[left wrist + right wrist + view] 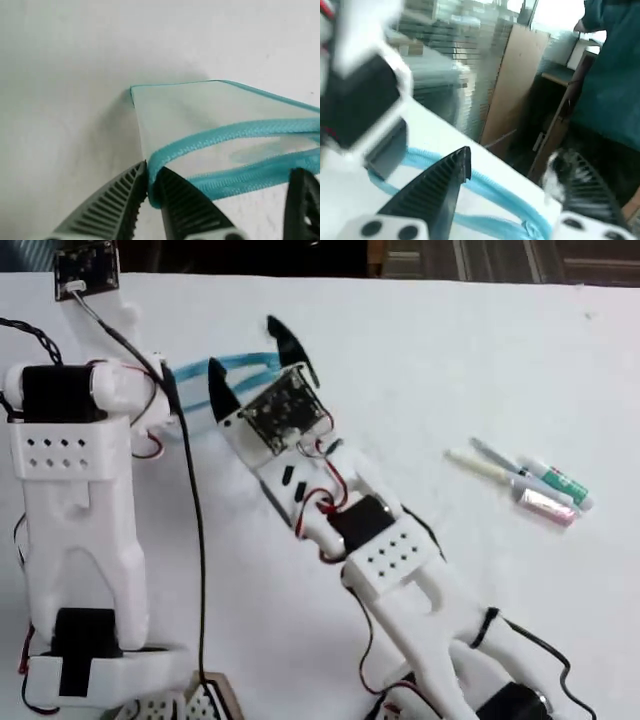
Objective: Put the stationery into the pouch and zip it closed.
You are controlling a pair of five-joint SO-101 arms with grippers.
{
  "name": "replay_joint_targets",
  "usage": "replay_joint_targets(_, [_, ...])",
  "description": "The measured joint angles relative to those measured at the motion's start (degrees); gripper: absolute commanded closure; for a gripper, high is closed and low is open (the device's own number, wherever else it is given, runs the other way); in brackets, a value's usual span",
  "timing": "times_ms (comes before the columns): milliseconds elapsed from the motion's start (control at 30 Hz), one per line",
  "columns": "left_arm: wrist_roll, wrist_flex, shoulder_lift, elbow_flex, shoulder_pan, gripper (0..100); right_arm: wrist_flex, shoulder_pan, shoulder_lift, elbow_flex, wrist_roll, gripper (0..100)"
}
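Widest of all, a white table top (450,360), bearing everything else.

On it, side by side, two white plastic arms with black motors: the left arm (75,490) upright at the table's left side, the right arm (400,560) stretched slantwise toward the far left.

Next in size, a clear plastic pouch with a turquoise zip (240,365), at the far left of the table beneath both arm tips. Zip open, the two turquoise tracks parted and the mouth gaping (200,115).

Left gripper (150,182): ribbed fingers pressed together, clamped on the zip's end at one corner of the pouch.

Right gripper (255,370): black fingers wide apart, holding nothing, poised over the pouch, with the zip between them (515,170).

Smallest, the stationery (525,485), outside the pouch and well apart from it on the table's right:
- cream stick (478,465)
- thin grey pen (497,460)
- white marker with a green band (560,483)
- pink-and-silver tube (545,507)

All four close together, some touching.
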Motion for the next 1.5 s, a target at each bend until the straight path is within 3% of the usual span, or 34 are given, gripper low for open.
replay_joint_targets(167, [0.0, 0.0, 0.0, 0.0, 0.0, 98, 1.8, 0.1, -5.6, 0.0, 0.0, 68.7])
replay_joint_targets(300, [0.0, 0.0, 0.0, 0.0, 0.0, 98, 6.7, 4.4, -8.7, -2.5, 0.0, 68.7])
replay_joint_targets(633, [0.0, 0.0, 0.0, 0.0, 0.0, 98, 32.8, 31.9, -3.7, -14.7, 1.1, 68.7])
replay_joint_targets(933, [0.0, 0.0, 0.0, 0.0, 0.0, 98, 51.5, 45.3, 10.7, -14.8, 23.3, 68.7])
replay_joint_targets(1267, [0.0, 0.0, 0.0, 0.0, 0.0, 98, 57.2, 48.2, 23.3, -14.8, 54.7, 68.7])
replay_joint_targets(1500, [0.0, 0.0, 0.0, 0.0, 0.0, 98, 55.1, 53.7, 35.2, -19.1, 60.3, 68.7])
